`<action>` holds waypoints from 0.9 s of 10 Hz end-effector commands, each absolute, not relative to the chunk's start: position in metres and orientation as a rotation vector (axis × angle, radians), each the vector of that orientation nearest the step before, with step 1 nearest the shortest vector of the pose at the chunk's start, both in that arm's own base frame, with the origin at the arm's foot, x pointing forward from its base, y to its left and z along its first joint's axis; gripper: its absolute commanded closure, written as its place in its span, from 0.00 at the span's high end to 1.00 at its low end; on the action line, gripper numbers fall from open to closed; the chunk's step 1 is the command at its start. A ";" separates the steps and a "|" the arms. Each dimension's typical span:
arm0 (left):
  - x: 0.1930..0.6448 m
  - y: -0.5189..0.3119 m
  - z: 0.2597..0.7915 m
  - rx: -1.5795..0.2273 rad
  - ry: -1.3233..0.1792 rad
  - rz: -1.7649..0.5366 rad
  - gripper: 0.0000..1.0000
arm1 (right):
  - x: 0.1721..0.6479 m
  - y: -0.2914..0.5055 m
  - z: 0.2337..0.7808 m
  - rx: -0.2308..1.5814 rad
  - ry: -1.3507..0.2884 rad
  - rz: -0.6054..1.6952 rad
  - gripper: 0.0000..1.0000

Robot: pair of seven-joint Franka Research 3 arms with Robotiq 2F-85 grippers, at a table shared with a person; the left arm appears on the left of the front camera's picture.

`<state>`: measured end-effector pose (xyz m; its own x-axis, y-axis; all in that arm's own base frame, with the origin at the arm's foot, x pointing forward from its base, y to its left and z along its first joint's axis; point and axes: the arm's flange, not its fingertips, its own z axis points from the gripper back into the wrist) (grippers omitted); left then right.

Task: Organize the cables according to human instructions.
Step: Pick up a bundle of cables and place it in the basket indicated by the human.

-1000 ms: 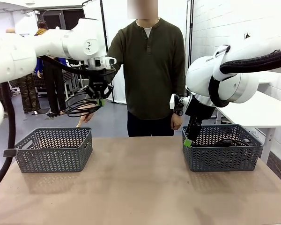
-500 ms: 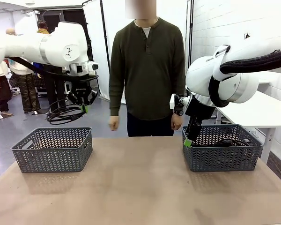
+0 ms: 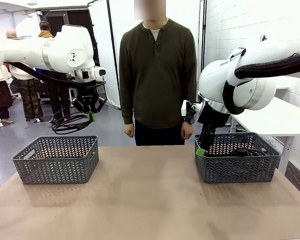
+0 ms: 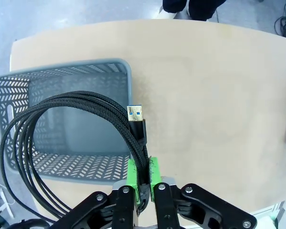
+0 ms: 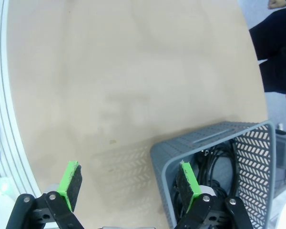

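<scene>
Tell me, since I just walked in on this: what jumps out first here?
The left gripper hangs above the left basket, shut on a coiled black cable with a gold USB plug. Across the table, the person stands with arms down, and the right gripper is open at the right basket.

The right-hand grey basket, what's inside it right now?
The right basket holds black cables, loosely piled, showing over the rim in the front view. How many cannot be told: its walls and the open right gripper cover the rest.

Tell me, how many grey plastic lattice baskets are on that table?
2. One grey plastic lattice basket sits at the table's left end, below a hanging coiled black cable. The other sits at the right end, holding black cables.
</scene>
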<state>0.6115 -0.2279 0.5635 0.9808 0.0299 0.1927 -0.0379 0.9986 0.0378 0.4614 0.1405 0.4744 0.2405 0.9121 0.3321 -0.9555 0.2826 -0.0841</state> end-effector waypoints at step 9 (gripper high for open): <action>0.607 -0.184 0.561 0.092 -0.215 0.012 0.00 | 0.461 0.141 0.474 0.143 -0.344 1.279 1.00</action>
<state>0.6170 -0.2040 0.5627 0.9821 0.0281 0.1864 -0.0397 0.9975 0.0588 0.4614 0.1405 0.4743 0.2405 0.9120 0.3322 -0.9555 0.2826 -0.0841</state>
